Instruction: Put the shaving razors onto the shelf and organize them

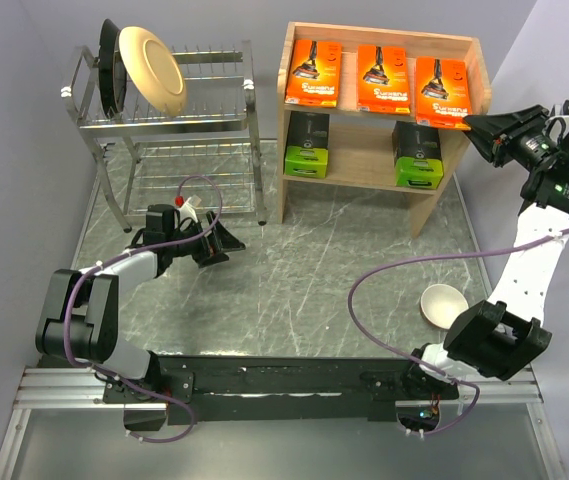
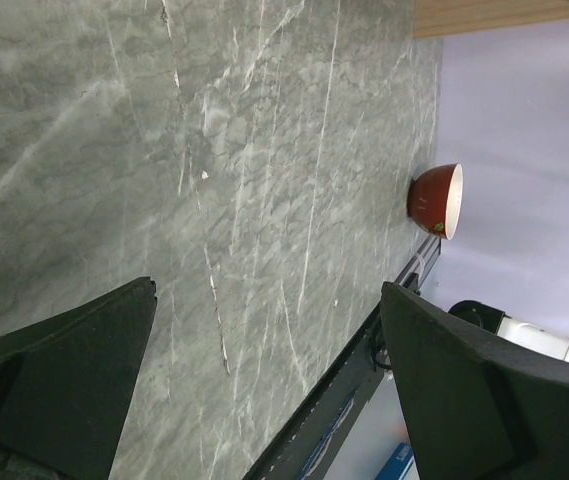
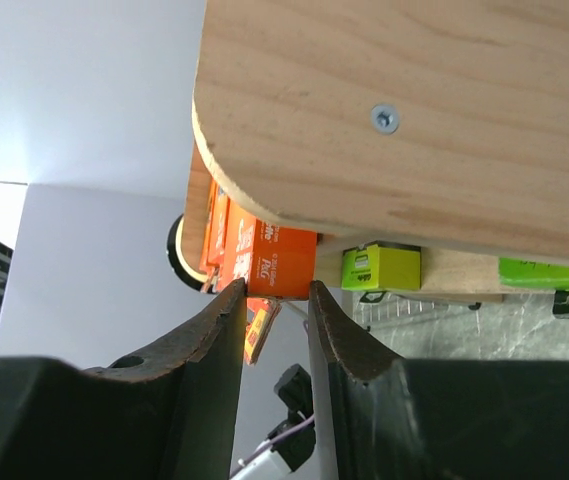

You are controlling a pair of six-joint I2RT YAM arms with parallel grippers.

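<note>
From above, a chrome dish rack [image 1: 164, 125] holding a cream plate [image 1: 149, 68] is seen at the far left of the surface [image 1: 314, 290], and a white bowl [image 1: 442, 303] is seen beside the right arm. All the razor packs are found on the wooden shelf [image 1: 354, 165]: three orange packs [image 1: 382, 78] on top, two black packs [image 1: 307, 143] on the lower tier. The left end effector [image 1: 214, 240] is held low near the rack, well apart from the shelf. The right end effector [image 1: 476, 128] is held just beside the shelf's right panel.

In the left wrist view, the left end effector [image 2: 267, 292] is shown wide open and empty.

In the right wrist view, the right end effector [image 3: 276, 292] is shown with its jaws narrowly apart. An orange pack's corner is seen at their tips; whether it is gripped cannot be told.
</note>
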